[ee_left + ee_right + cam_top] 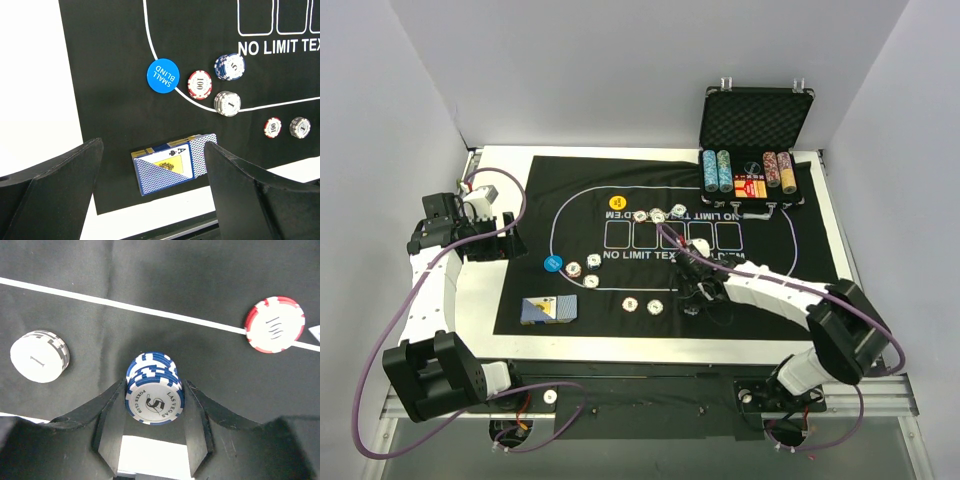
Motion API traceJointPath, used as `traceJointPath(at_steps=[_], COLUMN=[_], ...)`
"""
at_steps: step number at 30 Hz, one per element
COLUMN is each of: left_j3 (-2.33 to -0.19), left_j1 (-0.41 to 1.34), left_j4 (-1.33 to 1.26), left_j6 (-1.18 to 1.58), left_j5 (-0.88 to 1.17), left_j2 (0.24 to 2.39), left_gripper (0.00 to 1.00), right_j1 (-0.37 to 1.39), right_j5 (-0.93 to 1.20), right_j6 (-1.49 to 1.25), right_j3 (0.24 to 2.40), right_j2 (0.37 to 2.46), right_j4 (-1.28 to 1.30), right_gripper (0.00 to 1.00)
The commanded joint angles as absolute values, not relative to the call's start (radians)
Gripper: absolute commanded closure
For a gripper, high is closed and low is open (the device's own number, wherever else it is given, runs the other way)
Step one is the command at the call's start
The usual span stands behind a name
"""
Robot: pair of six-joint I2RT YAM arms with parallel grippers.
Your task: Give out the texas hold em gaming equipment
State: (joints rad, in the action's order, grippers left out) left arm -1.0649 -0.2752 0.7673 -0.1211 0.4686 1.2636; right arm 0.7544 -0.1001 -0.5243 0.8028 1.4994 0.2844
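My right gripper (695, 292) is shut on a small stack of blue "5" poker chips (154, 390), held between both fingers over the black mat. A grey "1" chip stack (39, 356) lies to its left and a red "100" chip (275, 324) on the white line to its right. My left gripper (498, 243) is open and empty over the white table left of the mat. Its view shows the card deck (172, 162), the blue "small blind" disc (162, 75), a red chip (200, 84), a blue stack (229, 66) and a grey stack (227, 103). A yellow disc (617, 203) lies further back.
The open black case (755, 140) stands at the back right with rows of chips in it. Three chips (658, 215) sit above the printed card boxes. Two more chips (643, 304) lie near the mat's front. The mat's left edge (70, 75) borders white table.
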Motion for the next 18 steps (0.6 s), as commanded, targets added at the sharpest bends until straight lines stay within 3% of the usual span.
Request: traceJointPath(at_steps=[1, 18], left_j3=[-1.078, -1.066], left_j1=[-0.281, -0.279], left_j4=[0.762, 0.784], left_j6=[-0.147, -0.218], left_j5=[0.480, 0.497], left_j2=[1.241, 1.258], left_gripper=[0.07, 0.07], right_j1=[0.727, 0.451], right_j5=[-0.133, -0.204], right_j6=[-0.531, -0.632], right_j3=[0.831, 0.690], right_j2=[1.381, 1.256], right_j4=[0.365, 0.422], right_gripper=[0.69, 0.69])
